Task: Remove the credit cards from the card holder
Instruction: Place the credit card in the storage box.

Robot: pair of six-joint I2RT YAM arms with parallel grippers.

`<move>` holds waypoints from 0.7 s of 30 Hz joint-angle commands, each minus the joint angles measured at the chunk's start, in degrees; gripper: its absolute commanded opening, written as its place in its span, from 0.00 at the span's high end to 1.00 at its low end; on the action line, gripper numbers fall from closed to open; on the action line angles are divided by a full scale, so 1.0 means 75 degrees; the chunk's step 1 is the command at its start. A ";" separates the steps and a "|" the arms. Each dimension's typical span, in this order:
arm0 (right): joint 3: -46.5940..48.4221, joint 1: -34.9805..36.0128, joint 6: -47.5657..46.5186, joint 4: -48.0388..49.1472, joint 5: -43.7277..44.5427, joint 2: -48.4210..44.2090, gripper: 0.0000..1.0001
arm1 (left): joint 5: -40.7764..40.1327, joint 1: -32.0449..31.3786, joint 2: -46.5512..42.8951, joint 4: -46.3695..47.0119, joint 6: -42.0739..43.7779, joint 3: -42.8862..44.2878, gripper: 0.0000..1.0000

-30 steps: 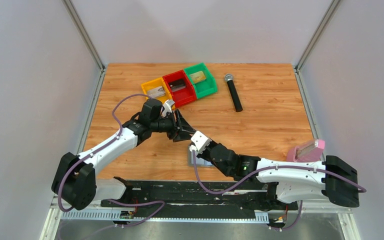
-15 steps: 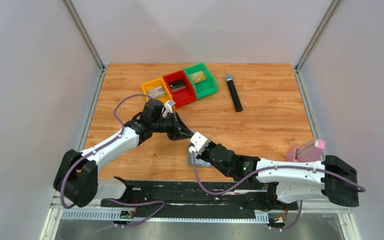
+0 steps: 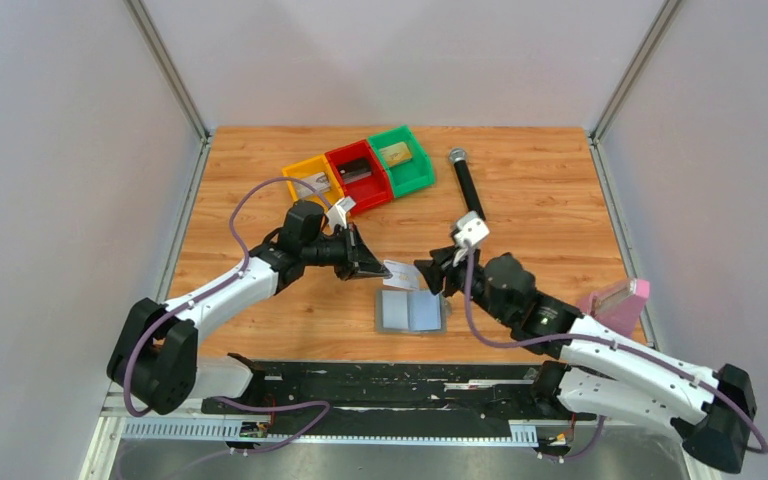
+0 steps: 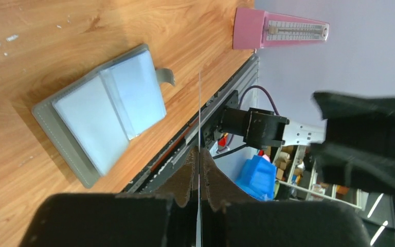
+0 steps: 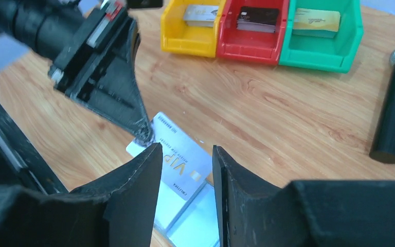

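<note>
The grey-blue card holder (image 3: pixel 410 312) lies open on the wood, two light panels up, also seen in the left wrist view (image 4: pixel 103 110) and below my right jaws (image 5: pixel 195 221). My left gripper (image 3: pixel 373 267) is shut on one corner of a whitish "VIP" credit card (image 3: pixel 401 276), held in the air just above the holder. In the left wrist view that card (image 4: pixel 199 113) shows edge-on between the pressed fingertips (image 4: pixel 199 153). My right gripper (image 3: pixel 428 277) stands open just right of the card, its jaws (image 5: pixel 185 149) apart and clear of the card (image 5: pixel 180 152).
Yellow (image 3: pixel 295 168), red (image 3: pixel 370 200) and green (image 3: pixel 412 181) bins stand in a row at the back, each with a card inside. A black microphone (image 3: pixel 468 190) lies right of them. A pink object (image 3: pixel 615 300) stands at the right near edge.
My left gripper has shut on the card. My right gripper has opened, let the card go and swung back to the right, uncovering the card holder.
</note>
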 commanded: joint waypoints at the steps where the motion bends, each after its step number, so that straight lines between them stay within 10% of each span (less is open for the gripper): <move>1: 0.0426 -0.1196 0.1906 -0.0956 -0.2111 -0.0313 0.58 | 0.0367 0.0089 -0.0187 0.0701 0.0837 -0.0139 1.00; 10: 0.0717 -0.2165 0.2574 -0.1115 -0.3985 0.0192 0.56 | 0.0554 0.0092 -0.0467 0.0532 0.1318 -0.0084 1.00; 21: 0.2025 -0.3097 0.0175 -0.1730 -0.7382 0.1861 0.42 | 0.2363 0.0061 -0.0230 -0.1052 0.2764 0.0556 1.00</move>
